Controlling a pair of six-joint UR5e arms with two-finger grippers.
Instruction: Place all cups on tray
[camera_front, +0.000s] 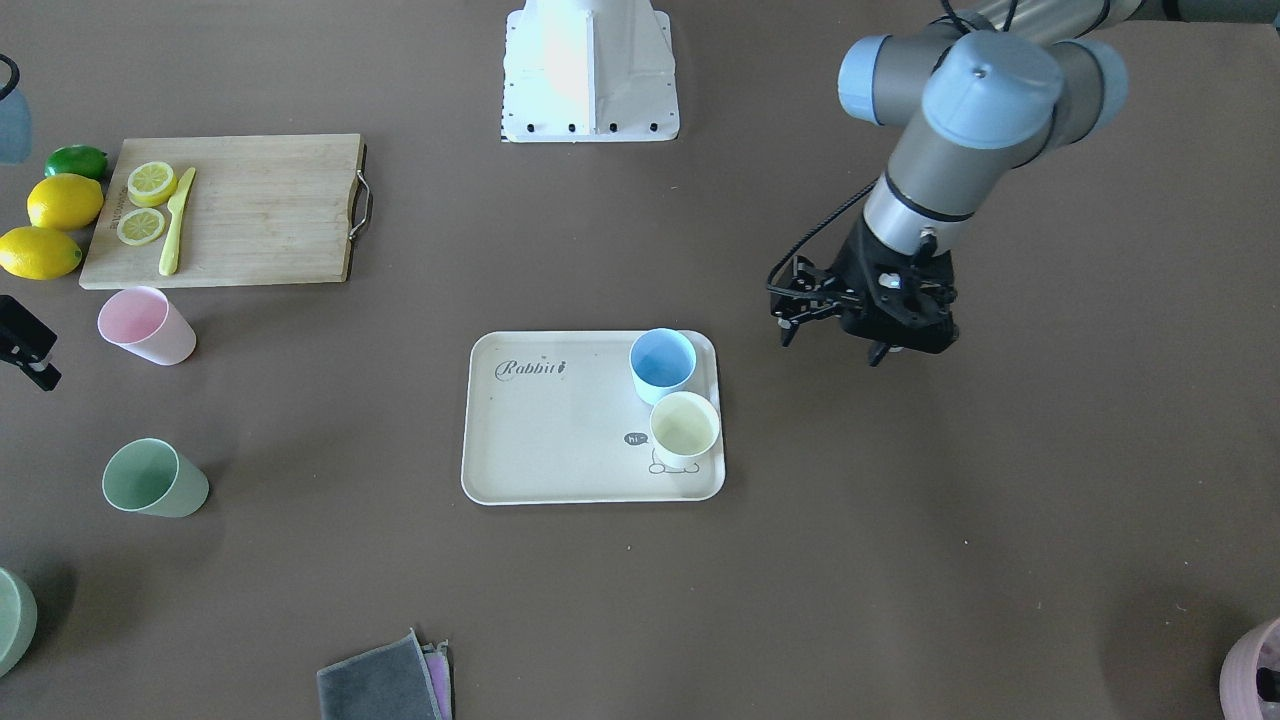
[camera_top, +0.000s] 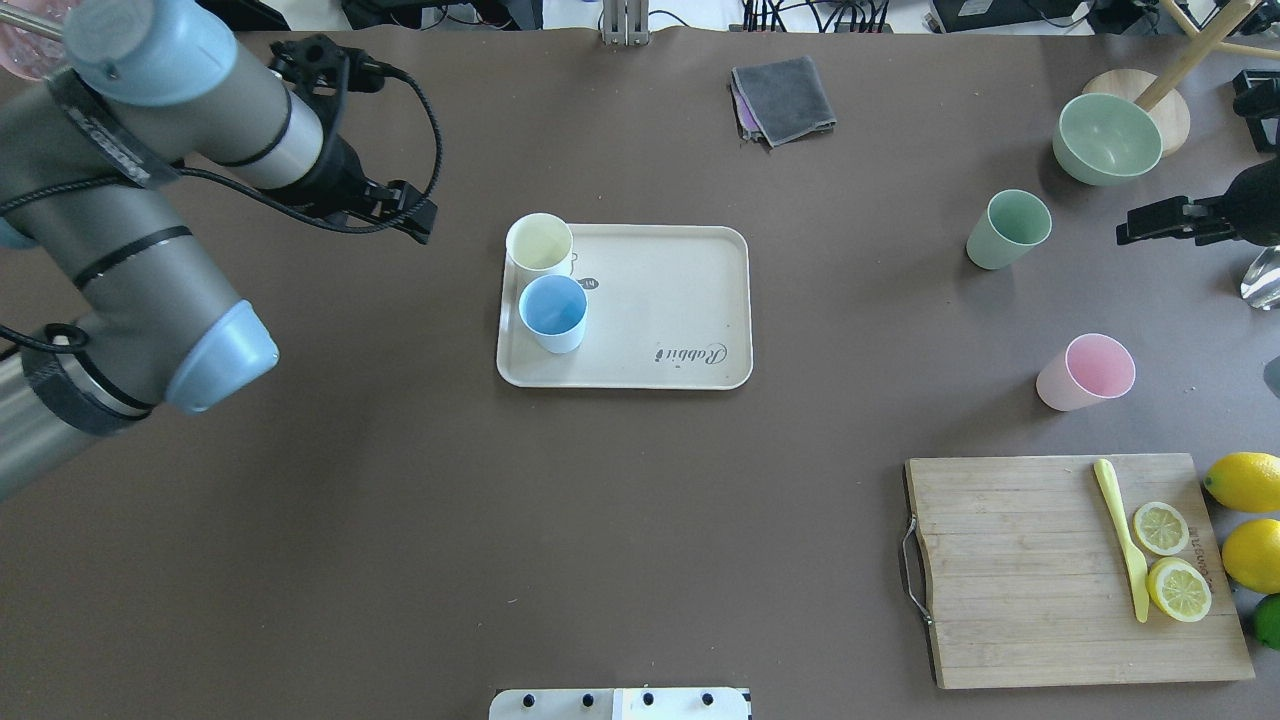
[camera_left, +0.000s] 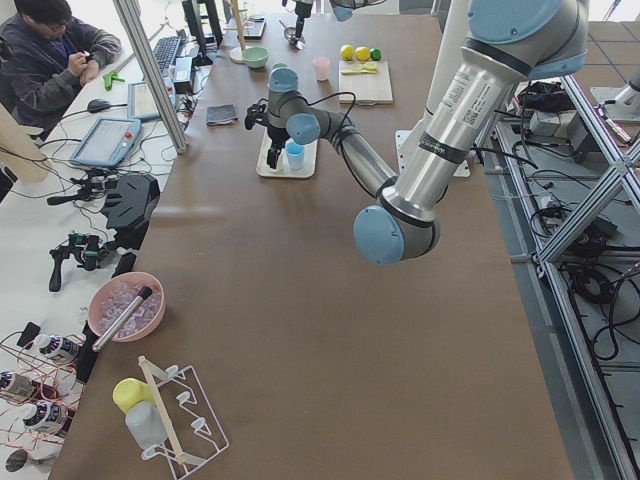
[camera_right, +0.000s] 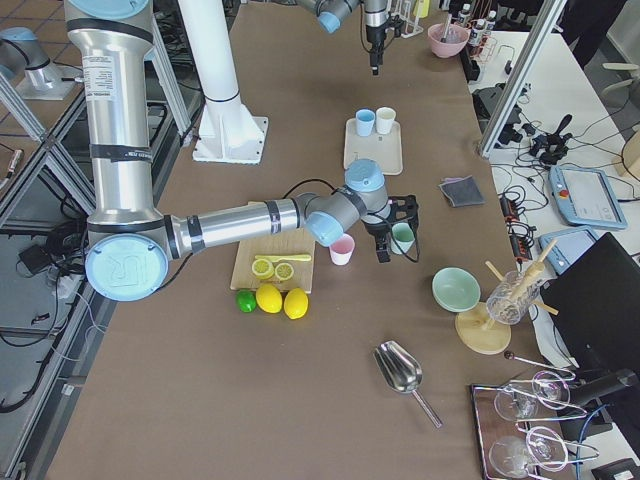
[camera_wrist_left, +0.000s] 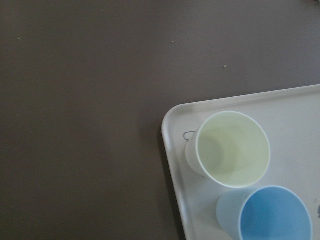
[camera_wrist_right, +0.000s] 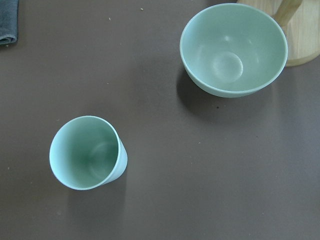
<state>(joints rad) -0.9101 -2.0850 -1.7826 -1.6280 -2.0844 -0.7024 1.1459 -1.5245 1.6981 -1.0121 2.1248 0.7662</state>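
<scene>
The tray lies mid-counter. Two cups stand upright at its left end, just beside each other: the cream-yellow cup in the far corner and the light blue cup nearer. The sage green cup and the pink cup stand on the bare counter well to the tray's right, the green one farther. The left gripper hangs above the counter left of the tray, carrying nothing; it is wide open. The right gripper hovers near the green cup, and it is wide open too.
</scene>
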